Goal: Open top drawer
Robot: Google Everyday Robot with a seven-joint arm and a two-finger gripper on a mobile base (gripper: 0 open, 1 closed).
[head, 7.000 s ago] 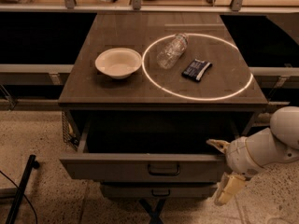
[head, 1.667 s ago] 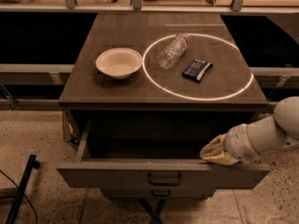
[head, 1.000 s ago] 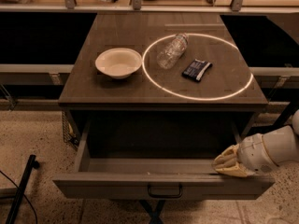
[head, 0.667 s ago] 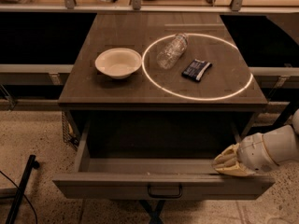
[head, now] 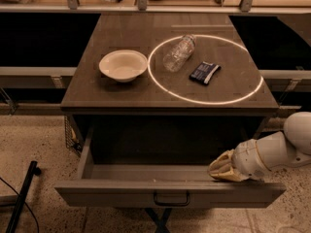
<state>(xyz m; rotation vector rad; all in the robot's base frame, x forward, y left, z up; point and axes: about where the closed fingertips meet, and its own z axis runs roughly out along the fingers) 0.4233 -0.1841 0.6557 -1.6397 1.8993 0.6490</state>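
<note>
The top drawer (head: 121, 196) is pulled well out of the cabinet. Its grey-beige front faces me at the bottom of the view, with a small black bail handle (head: 171, 199) at its centre. The drawer's inside looks bare and dark. My gripper (head: 221, 171) comes in from the right on a white arm (head: 277, 152). It rests on the top edge of the drawer front near the right end.
On the cabinet top (head: 97, 89) stand a white bowl (head: 123, 65), a clear plastic bottle (head: 178, 53) lying on its side and a dark snack packet (head: 204, 72), the last two inside a lit ring. A black pole (head: 22, 198) leans at lower left. Speckled floor surrounds the cabinet.
Since seven seconds ago the drawer has come much farther out towards me, with my gripper moving along with its front edge. Over the last second only my gripper has visibly moved, slightly to the left.
</note>
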